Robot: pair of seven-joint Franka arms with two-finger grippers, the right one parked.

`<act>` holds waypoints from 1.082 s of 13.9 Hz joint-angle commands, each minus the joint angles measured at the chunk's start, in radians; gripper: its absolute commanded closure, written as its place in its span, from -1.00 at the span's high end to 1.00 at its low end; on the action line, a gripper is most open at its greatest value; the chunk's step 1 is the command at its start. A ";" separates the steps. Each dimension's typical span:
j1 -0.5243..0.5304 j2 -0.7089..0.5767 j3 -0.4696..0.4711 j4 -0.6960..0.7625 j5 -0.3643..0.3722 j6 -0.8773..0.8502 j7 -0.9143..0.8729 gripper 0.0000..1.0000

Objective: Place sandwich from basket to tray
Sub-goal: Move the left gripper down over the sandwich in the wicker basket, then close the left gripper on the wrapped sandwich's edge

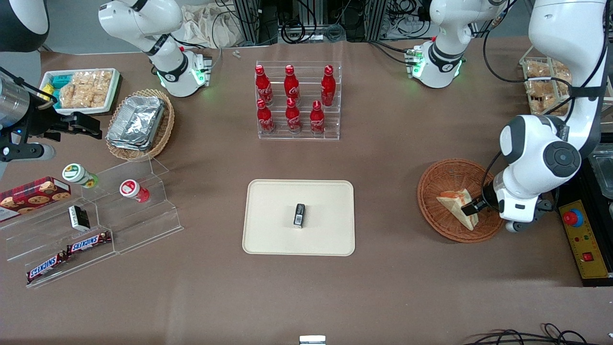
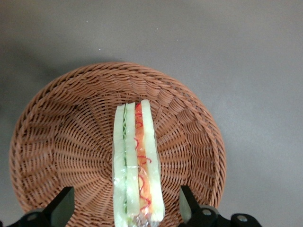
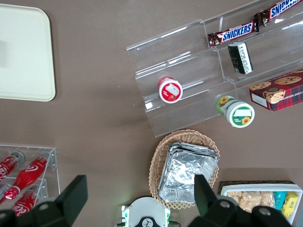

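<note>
The sandwich (image 1: 457, 205) is a pale bread wedge lying in the round reddish-brown wicker basket (image 1: 438, 184) toward the working arm's end of the table. In the left wrist view its cut edge (image 2: 137, 161) shows green and red-orange layers, with the basket (image 2: 71, 142) around it. My left gripper (image 1: 471, 209) is above the basket, open, its fingers (image 2: 185, 201) on either side of the sandwich's near end with a gap on each side (image 2: 125, 191). The cream-beige tray (image 1: 268, 201) lies at the table's middle with a small black object (image 1: 299, 214) on it.
A clear rack of red cola bottles (image 1: 297, 103) stands farther from the front camera than the tray. A yellow box with a red stop button (image 1: 582, 239) lies beside the basket. A tan oval basket of foil pans (image 1: 139, 122) and a clear stepped shelf with snacks (image 1: 96, 215) lie toward the parked arm's end.
</note>
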State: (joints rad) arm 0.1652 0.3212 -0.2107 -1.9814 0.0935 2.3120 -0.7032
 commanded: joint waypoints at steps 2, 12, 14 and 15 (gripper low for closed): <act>0.002 0.028 -0.007 -0.013 0.011 0.049 -0.105 1.00; 0.002 0.085 -0.009 -0.060 0.011 0.148 -0.176 1.00; 0.002 0.082 -0.009 -0.105 0.011 0.210 -0.188 0.98; 0.004 0.081 -0.009 -0.106 0.009 0.210 -0.190 0.94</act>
State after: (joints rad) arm 0.1637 0.4163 -0.2130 -2.0458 0.0933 2.4767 -0.8581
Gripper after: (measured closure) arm 0.004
